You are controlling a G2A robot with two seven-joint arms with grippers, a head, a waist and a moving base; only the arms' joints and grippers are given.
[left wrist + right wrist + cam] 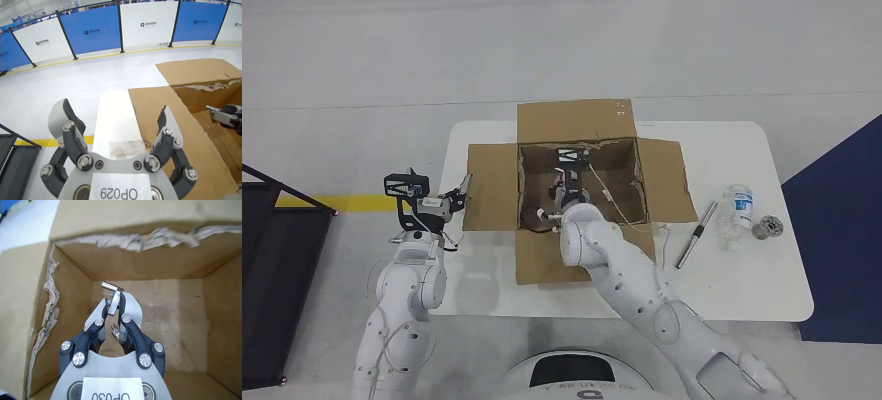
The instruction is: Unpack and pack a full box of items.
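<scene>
An open cardboard box (492, 185) sits in the middle of the white table (742, 280), flaps spread flat. My right gripper (114, 303) is inside the box (170, 262), shut on a small metal bracket (113, 303) with a short silver cylinder at its tip. In the top view the right gripper (564, 190) is about midway up the box, left of its centre. My left gripper (115, 117) is open and holds nothing, hovering over the table's left edge beside the box's left flap (151, 113). From there the right gripper (226, 116) shows inside the box.
A plastic water bottle (736, 212), a small round metal part (766, 229) and a dark pen-like rod (695, 235) lie on the table right of the box. A thin white cord (614, 195) trails over the box's right side. A black rack (272, 270) stands left of the table.
</scene>
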